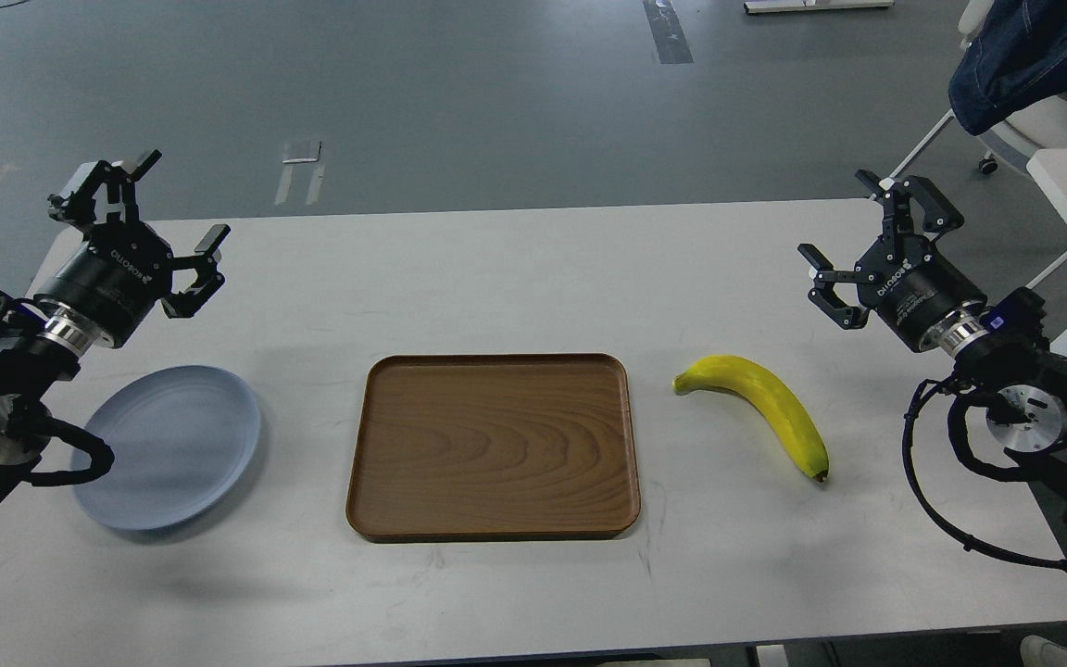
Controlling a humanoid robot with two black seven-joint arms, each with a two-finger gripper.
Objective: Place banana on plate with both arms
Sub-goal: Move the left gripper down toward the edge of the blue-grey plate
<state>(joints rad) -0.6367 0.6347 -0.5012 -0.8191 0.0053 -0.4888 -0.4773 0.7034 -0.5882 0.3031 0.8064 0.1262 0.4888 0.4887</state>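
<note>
A bright yellow banana (763, 408) lies on the white table right of centre, its greenish stem pointing left and its dark tip toward the front right. The pale grey-blue plate (172, 445) rests empty at the left, partly covered by my left arm's cable. My left gripper (177, 208) hovers open above and behind the plate, holding nothing. My right gripper (844, 227) is raised behind and to the right of the banana, open and empty.
A rectangular brown wooden tray (494, 445) lies empty in the middle between plate and banana. The white table (515, 269) ends near the front. A chair with dark denim cloth (1034, 56) and another white table stand at the back right.
</note>
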